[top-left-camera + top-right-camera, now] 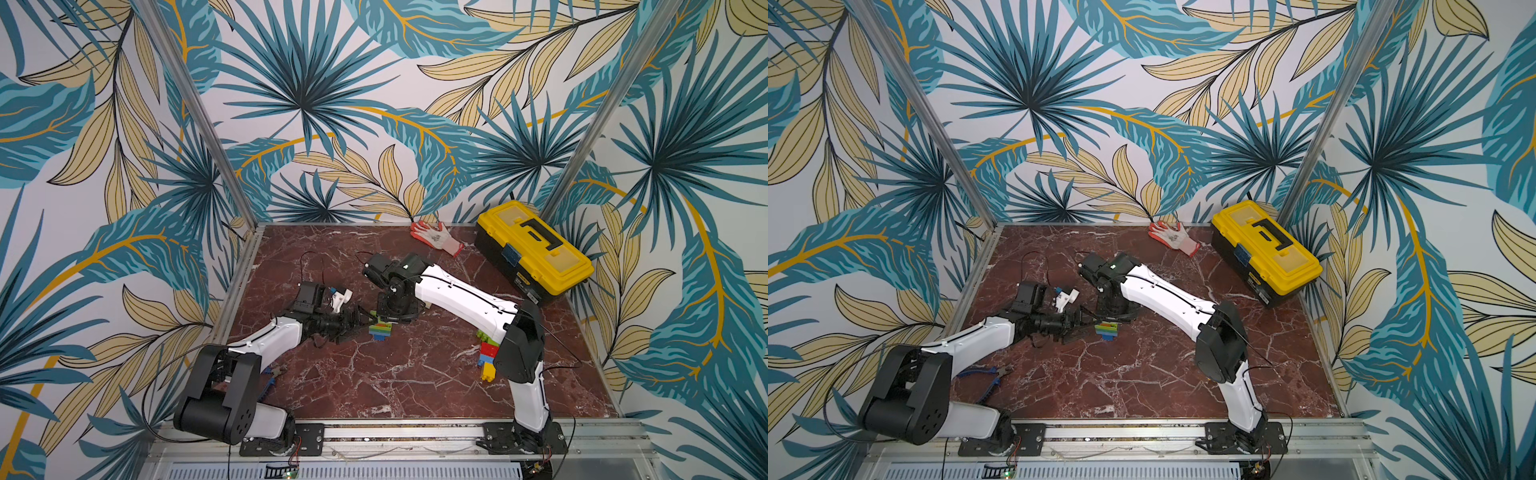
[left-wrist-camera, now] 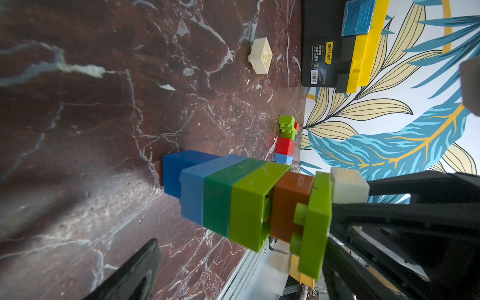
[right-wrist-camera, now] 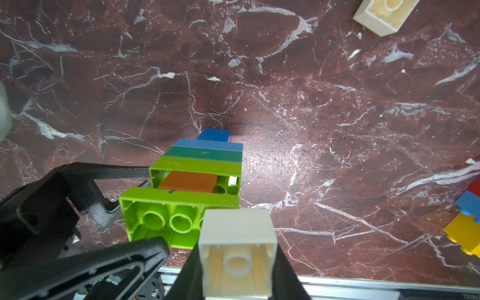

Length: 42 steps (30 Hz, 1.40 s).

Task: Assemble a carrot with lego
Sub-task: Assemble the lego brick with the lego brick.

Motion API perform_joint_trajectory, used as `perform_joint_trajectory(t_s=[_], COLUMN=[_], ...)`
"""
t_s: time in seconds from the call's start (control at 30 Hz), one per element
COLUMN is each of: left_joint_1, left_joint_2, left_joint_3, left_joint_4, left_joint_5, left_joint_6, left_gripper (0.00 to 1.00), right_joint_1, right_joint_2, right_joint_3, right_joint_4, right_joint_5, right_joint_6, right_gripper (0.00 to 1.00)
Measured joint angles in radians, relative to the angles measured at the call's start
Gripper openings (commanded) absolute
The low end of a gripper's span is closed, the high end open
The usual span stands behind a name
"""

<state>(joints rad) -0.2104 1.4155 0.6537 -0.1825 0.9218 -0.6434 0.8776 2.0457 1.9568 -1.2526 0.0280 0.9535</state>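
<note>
Pressing down from here is the risky part, in my judgement. The right tool [image 3: 237,262] is closed on a cream brick [image 3: 237,233], hollow side up, and this brick meets one end of the top lime brick [image 3: 166,215] just below the tool's tips. I cannot tell if it is seated. The lego stack [image 2: 233,202] under it stands upright on the tabletop [image 1: 395,374] on a narrow dark blue brick. Wider blue and green bricks, an orange brick [image 3: 188,183] and the overhanging lime one sit above. A push on that far end could tip the whole stack or break the thin orange joint. If the cream brick is a little off, it may slide aside and not click.

The left tool [image 1: 365,322] is opened wide, with its jaws on both sides of the stack and holding nothing. I cannot tell if one jaw touches the lime brick. It gives little support against tipping unless it closes.

The right arm reaches far forward, with the wrist bent so that the tool points down on the stack. The left arm lies low and comes from the side, with its tool rolled over.

Farther from the right tool lie a loose cream brick [image 3: 384,15] and a heap of spare lego [image 1: 488,353].
</note>
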Motion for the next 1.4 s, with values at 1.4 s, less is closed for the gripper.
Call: perform_joint_trajectory(t_s=[1.4], left_joint_1=[0.012], left_joint_2=[0.016], left_joint_3=[0.000], left_joint_4=[-0.014], left_joint_5=[0.032], left_joint_6=[0.000], left_gripper=[0.96], right_joint_1=[-0.012], right_joint_2=[0.190], right_joint_3=[0.288], right_joint_4=[-0.285], right_joint_5=[-0.111], right_joint_6=[-0.083], right_gripper=[0.27])
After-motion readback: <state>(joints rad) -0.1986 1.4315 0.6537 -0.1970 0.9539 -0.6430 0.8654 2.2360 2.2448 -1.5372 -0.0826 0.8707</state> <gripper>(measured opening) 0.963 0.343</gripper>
